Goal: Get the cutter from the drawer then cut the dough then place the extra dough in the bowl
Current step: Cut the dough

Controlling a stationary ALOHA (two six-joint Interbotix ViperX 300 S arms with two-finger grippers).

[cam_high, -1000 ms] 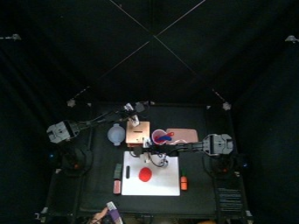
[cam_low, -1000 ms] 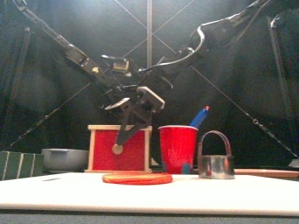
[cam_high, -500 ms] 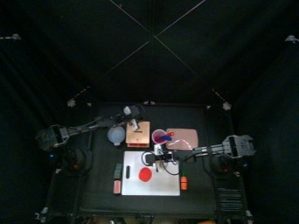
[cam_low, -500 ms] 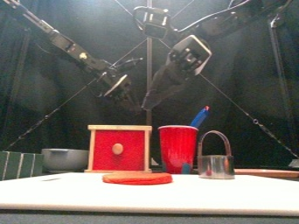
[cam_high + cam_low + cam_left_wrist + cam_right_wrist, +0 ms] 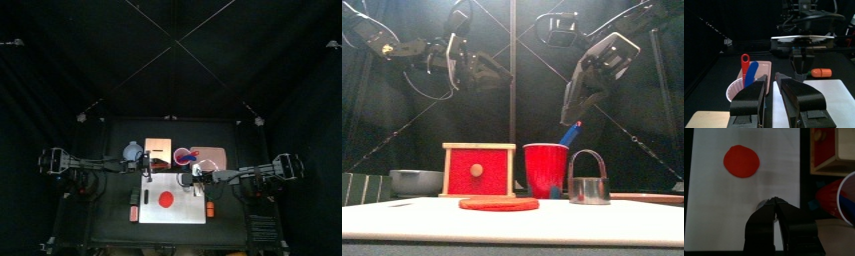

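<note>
Both arms lifted clear; left gripper (image 5: 771, 76) and right gripper (image 5: 774, 201) closed, empty. On white cutting board (image 5: 154, 215), near flat red dough disc (image 5: 498, 203): round metal wire-handled cutter (image 5: 588, 180). Likely rigid, light; grab handle.

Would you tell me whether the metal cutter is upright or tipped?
Upright: the cutter stands on its rim, wire handle arching above it.

From the front we lose the right side of the blue-grey bowl (image 5: 416, 182) behind the wooden box (image 5: 480, 169), and the pink tray (image 5: 657, 198) runs off the right edge. A striped green thing (image 5: 361, 188) at the near left is cut off too, so we can't tell what it is. The right wrist view chops the red cup (image 5: 839, 198) at its edge. From above, the orange toy (image 5: 134, 213) is too small to name.
</note>
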